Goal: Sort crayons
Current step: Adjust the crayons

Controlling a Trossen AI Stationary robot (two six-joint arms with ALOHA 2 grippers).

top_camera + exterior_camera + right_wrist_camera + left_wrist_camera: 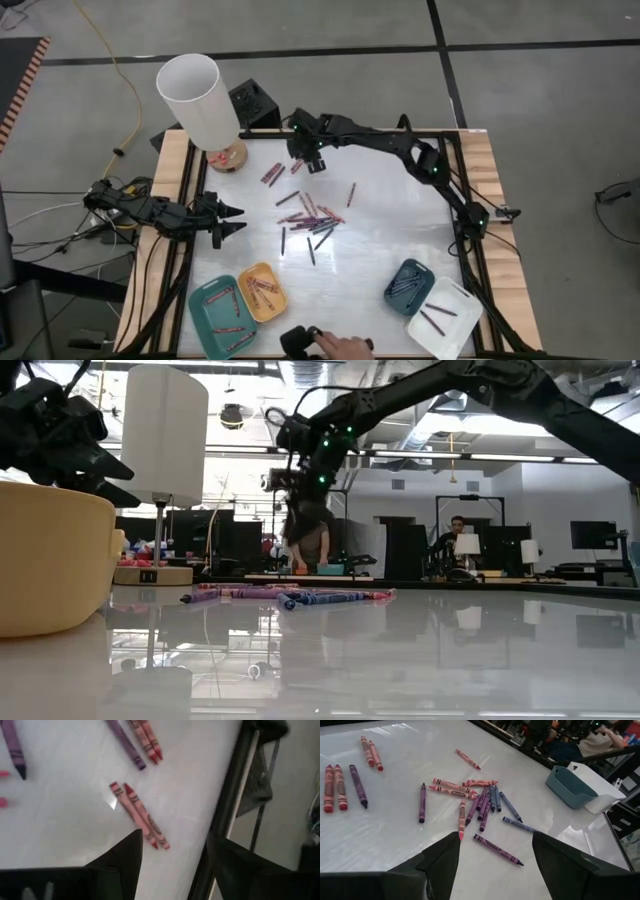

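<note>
The high view shows the white bench [400, 230] with the crayons [312, 222] scattered loosely around its centre and a few more near the far edge. The left end effector [232, 221] hovers at the left side of the bench, fingers spread, holding nothing. The right end effector [308, 164] reaches across to the far side, above a small group of crayons near the lamp [200, 105]; its fingers are spread and empty.

Only the high view shows all four trays: a teal tray [218, 315] and a yellow tray [262, 291] at the near left, a dark-blue tray [409, 284] and a white tray [446, 320] at the near right, each containing a few crayons. A person's hand [345, 348] appears at the near edge.

The left wrist view resolves colours the high view does not: red, pink, purple and blue crayons lie in a loose pile beyond the spread fingers [442, 865]. The right wrist view shows a pair of red crayons [140, 816] lying side by side close to the bench edge.

The low view shows the crayons as a flat row on the bench surface, with people seated at desks in the room behind
</note>
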